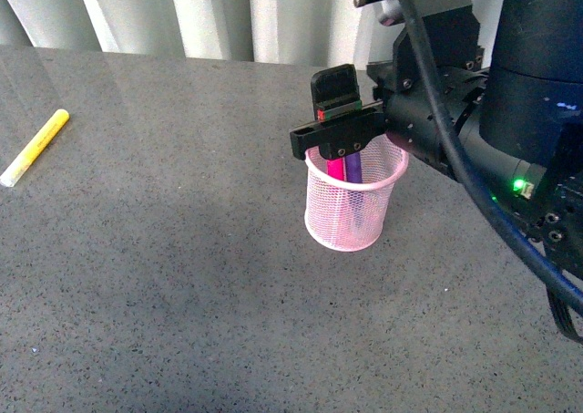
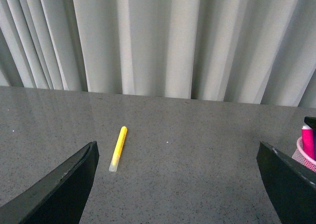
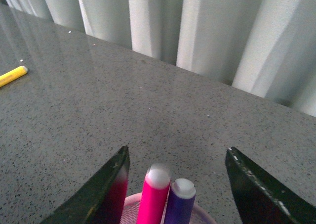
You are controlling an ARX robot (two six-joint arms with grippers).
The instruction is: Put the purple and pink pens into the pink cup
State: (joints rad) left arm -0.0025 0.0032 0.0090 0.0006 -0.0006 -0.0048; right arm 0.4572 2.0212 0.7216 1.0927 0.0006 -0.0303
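Note:
The pink mesh cup (image 1: 352, 205) stands on the grey table right of centre. The pink pen (image 1: 336, 169) and the purple pen (image 1: 353, 168) stand upright inside it, side by side. My right gripper (image 1: 339, 121) is open just above the cup's rim, its jaws either side of the pen tops without touching. In the right wrist view the pink pen (image 3: 154, 199) and purple pen (image 3: 179, 204) rise between the open gripper (image 3: 178, 184). My left gripper (image 2: 177, 184) is open and empty over bare table; the cup (image 2: 302, 157) and pink pen (image 2: 307, 141) show at that view's edge.
A yellow marker pen (image 1: 35, 146) lies on the table at the far left; it also shows in the left wrist view (image 2: 118, 148) and the right wrist view (image 3: 12, 75). Pale curtains (image 1: 228, 16) hang behind the table's far edge.

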